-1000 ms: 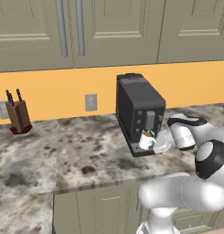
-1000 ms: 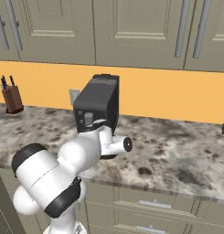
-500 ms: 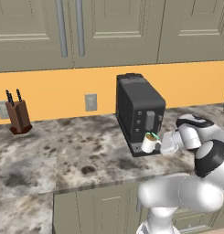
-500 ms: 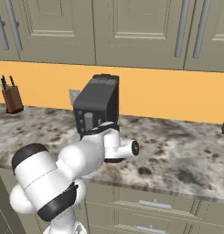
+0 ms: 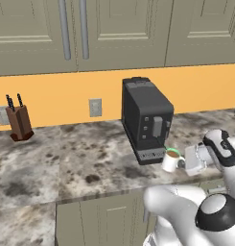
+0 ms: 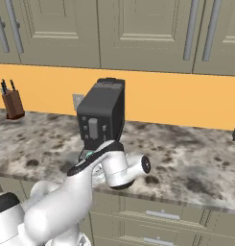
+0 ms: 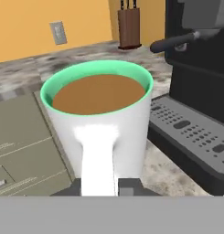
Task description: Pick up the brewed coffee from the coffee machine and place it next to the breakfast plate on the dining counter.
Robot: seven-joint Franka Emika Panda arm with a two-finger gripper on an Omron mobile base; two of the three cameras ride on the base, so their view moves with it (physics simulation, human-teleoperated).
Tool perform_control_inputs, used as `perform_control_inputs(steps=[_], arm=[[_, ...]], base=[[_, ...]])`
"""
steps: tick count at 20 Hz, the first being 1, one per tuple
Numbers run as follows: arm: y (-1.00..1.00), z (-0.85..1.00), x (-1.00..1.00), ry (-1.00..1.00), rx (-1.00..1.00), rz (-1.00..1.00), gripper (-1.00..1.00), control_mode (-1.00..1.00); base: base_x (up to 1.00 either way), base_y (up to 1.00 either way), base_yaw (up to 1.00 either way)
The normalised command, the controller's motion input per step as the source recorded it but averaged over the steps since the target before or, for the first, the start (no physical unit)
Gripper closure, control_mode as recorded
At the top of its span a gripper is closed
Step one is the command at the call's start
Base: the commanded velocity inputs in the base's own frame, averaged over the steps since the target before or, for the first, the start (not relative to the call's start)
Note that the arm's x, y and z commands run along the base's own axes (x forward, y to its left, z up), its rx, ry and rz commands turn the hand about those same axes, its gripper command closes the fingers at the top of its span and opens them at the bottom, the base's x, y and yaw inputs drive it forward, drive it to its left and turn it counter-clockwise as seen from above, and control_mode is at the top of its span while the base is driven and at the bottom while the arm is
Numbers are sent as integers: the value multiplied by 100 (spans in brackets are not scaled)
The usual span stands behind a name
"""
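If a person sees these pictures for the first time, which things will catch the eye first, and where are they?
The white mug of brown coffee with its green rim fills the hand view; the end effector is shut on its handle. In the left base view it hangs just off the front right corner of the black coffee machine, near the marbled counter edge. A knife block stands far left against the orange wall.

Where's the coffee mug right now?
In the left base view the mug is off the drip tray, right of the coffee machine, its handle gripped by the gripper.
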Motion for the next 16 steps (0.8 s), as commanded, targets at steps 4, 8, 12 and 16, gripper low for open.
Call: perform_control_inputs(steps=[4, 8, 12, 16], arm=[[0, 93, -78, -3, -5, 2, 100, -100], [0, 100, -52, -14, 0, 4, 100, -100], [0, 96, -19, -4, 0, 1, 100, -100], [-10, 39, 0, 0, 0, 0, 100, -100]], base=[[0, 0, 0], [0, 0, 0], [0, 0, 0], [0, 0, 0]])
